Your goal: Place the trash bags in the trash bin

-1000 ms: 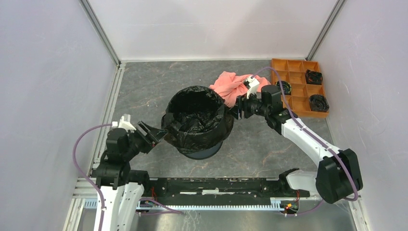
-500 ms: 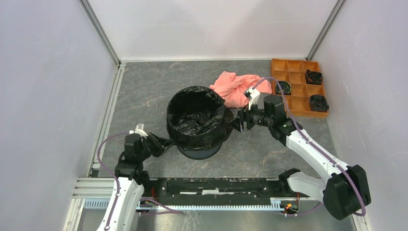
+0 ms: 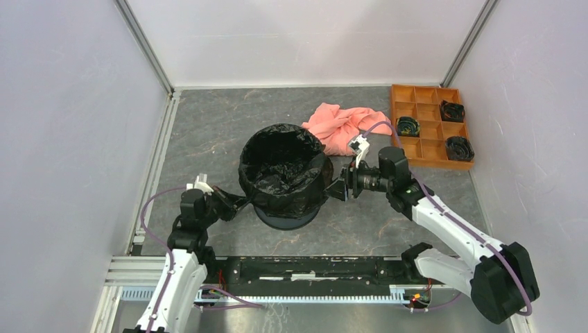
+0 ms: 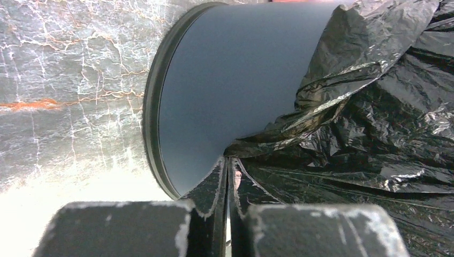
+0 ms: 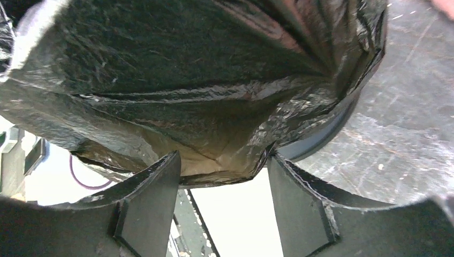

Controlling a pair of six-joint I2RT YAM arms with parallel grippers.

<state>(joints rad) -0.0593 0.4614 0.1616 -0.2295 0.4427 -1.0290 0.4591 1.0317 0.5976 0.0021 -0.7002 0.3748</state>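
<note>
The dark navy trash bin (image 3: 286, 220) stands mid-table, and the glossy black trash bag (image 3: 281, 170) lines its mouth and drapes down its outer wall. My left gripper (image 3: 233, 203) is low at the bin's left side. In the left wrist view the left gripper (image 4: 227, 163) is shut on a gathered fold of the bag's hem (image 4: 342, 139), next to the bare bin wall (image 4: 230, 80). My right gripper (image 3: 338, 189) is at the bin's right side. In the right wrist view the right gripper (image 5: 222, 163) is open, with the bag's lower edge (image 5: 214, 107) hanging just at its tips.
A salmon-pink cloth (image 3: 340, 128) lies behind the bin to the right. An orange compartment tray (image 3: 430, 139) with black round parts sits at the far right. White walls enclose the table, and a metal rail (image 3: 312, 274) runs along the near edge.
My left gripper closed on the bag's hem at the bin's lower left. The right gripper moved level along the bin's right side, staying open.
</note>
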